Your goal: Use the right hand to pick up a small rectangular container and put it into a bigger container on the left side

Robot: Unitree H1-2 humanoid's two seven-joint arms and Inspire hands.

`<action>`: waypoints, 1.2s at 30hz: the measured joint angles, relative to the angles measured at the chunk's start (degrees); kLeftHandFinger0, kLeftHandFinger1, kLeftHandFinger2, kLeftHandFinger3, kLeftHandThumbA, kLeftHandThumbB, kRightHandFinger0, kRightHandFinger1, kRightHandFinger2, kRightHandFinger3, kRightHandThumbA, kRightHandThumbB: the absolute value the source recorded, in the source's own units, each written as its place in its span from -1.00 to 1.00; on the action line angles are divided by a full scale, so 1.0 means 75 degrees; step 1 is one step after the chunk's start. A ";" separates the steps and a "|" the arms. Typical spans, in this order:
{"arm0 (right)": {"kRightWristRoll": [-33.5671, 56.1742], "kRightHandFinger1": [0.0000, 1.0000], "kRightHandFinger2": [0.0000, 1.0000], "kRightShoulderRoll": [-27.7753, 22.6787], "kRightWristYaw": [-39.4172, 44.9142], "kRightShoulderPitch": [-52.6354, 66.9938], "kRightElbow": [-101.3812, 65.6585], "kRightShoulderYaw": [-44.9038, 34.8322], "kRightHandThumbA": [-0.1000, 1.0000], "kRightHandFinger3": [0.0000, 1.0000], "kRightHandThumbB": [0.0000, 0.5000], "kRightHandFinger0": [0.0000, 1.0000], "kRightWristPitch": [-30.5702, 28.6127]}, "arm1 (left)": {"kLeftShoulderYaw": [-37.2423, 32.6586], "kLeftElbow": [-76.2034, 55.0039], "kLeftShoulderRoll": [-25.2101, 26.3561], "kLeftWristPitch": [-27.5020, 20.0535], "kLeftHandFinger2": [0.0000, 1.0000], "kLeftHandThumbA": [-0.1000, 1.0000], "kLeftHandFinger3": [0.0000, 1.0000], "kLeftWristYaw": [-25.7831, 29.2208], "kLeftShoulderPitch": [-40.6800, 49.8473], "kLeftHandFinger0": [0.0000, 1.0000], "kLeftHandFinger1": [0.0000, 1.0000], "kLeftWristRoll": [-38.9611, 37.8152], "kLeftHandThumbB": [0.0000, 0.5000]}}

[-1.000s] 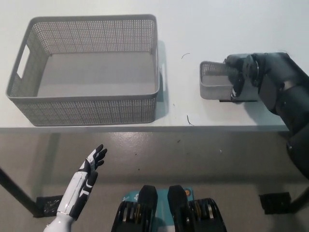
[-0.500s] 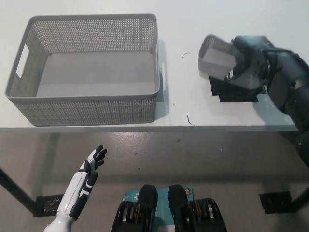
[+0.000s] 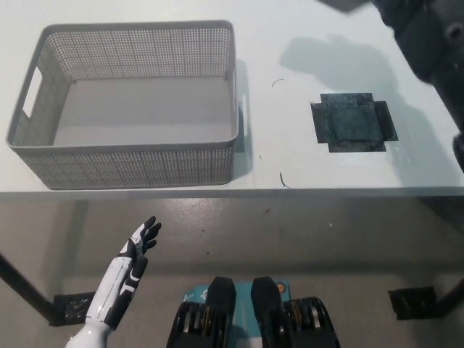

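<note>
Big grey basket (image 3: 130, 101) sits empty at 10 o'clock on the counter (image 3: 290, 159). Small container mostly out of frame at 1 o'clock — right arm (image 3: 428, 36) there, grip can't tell. Left hand (image 3: 141, 239) at 7 o'clock below the counter edge, fingers spread, empty. Dark patch (image 3: 353, 122) at 3 o'clock.

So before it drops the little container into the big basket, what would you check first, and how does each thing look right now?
1. Big grey basket holds nothing inside: ok.
2. Basket sits fully on the white table, upright: ok.
3. Small container held securely: cannot tell, only a dark sliver shows at the picture's top edge.
4. Right arm is raised at the top right, not yet over the basket: not ok; its robot hand is out of view.
5. White left robot hand rests low, below the table edge, fingers apart, out of the way: ok.
6. Dark marker patch on the table is bare, so the container has left it: ok.
</note>
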 measured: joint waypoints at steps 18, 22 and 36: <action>-0.0111 -0.54 0.08 0.2946 -0.0433 -0.1003 0.0515 0.0096 -1.00 0.16 0.17 -1.00 -0.0292 | -0.0014 -0.0031 0.0040 0.0070 1.00 1.00 1.00 -0.0008 -0.0004 1.00 1.00 0.0030 0.22; -0.0154 -0.82 -0.31 0.3165 -0.0451 -0.0967 0.0669 0.0181 -1.00 0.03 0.22 -0.96 -0.0132 | -0.0015 -0.0033 0.0060 0.0082 1.00 1.00 1.00 -0.0010 -0.0009 1.00 1.00 0.0051 0.26; -0.0264 1.00 1.00 0.3263 0.0290 -0.0327 0.0961 0.0505 0.56 1.00 1.00 1.00 0.0720 | -0.0043 -0.0139 0.0122 0.0174 1.00 1.00 1.00 -0.0120 -0.0079 1.00 1.00 0.0058 0.24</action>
